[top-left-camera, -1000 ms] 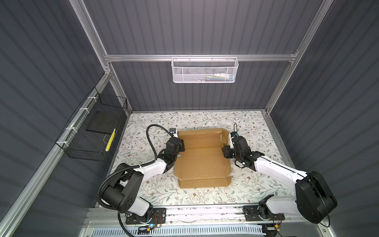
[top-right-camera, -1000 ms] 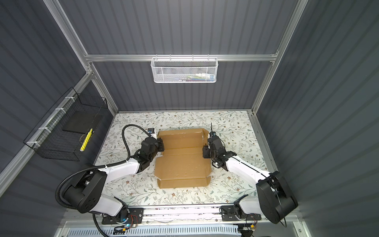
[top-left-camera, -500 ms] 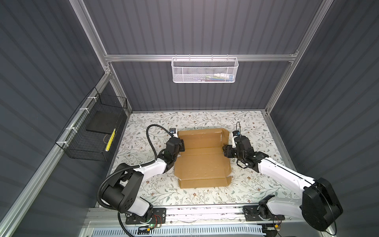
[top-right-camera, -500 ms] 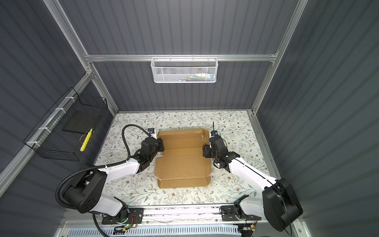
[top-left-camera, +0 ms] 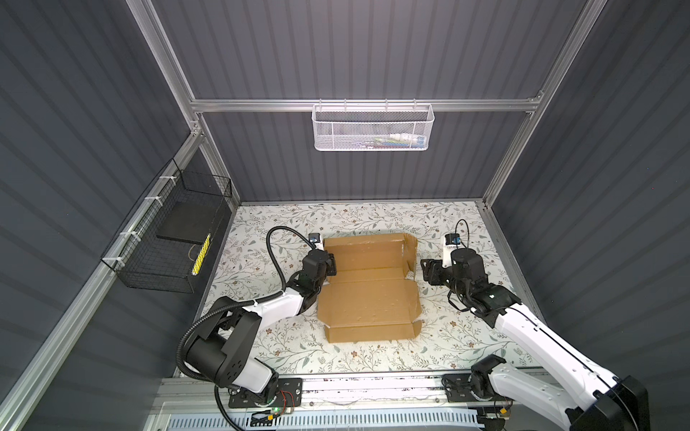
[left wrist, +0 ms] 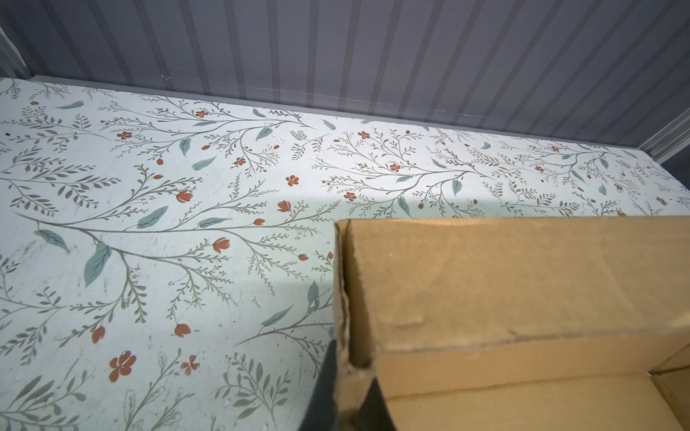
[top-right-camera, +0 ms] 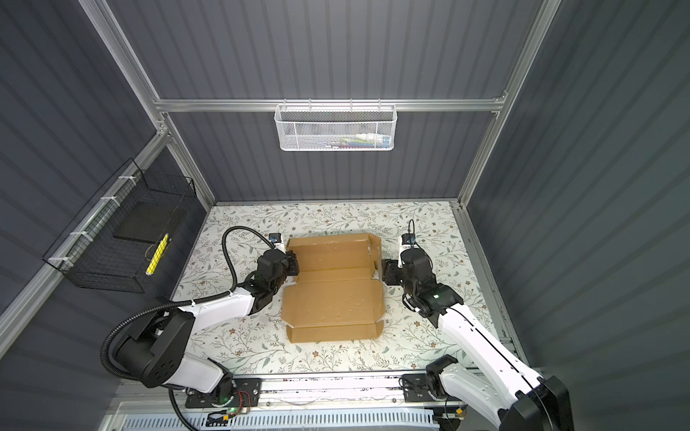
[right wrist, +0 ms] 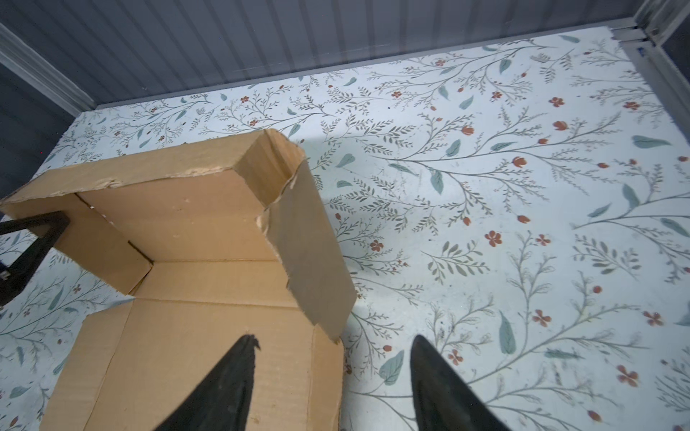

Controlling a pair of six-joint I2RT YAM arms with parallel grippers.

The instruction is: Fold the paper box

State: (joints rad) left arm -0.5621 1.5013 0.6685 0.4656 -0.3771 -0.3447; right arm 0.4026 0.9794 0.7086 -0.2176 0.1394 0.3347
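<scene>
The brown paper box [top-left-camera: 369, 294] [top-right-camera: 332, 298] lies partly folded on the floral table, its rear wall and side flaps raised and its front panels flat. My left gripper [top-left-camera: 330, 269] [top-right-camera: 295, 267] is shut on the box's left side wall [left wrist: 345, 298], pinching the cardboard edge between its fingers [left wrist: 325, 377]. My right gripper [right wrist: 332, 339] [top-left-camera: 425, 269] stands open just right of the box. Its right side flap [right wrist: 306, 239] stands tilted, and the flap's lower corner lies beyond the open fingertips, held by neither.
A white mesh basket [top-left-camera: 373, 128] hangs on the back rail. A black wire basket [top-left-camera: 175, 242] hangs on the left wall. Grey ribbed walls close the table [top-left-camera: 448, 231] on three sides. A metal rail [top-left-camera: 373, 388] runs along the front.
My right gripper has opened wider and drawn back to the right, away from the box's right flap. The left gripper stays shut on the left wall.
</scene>
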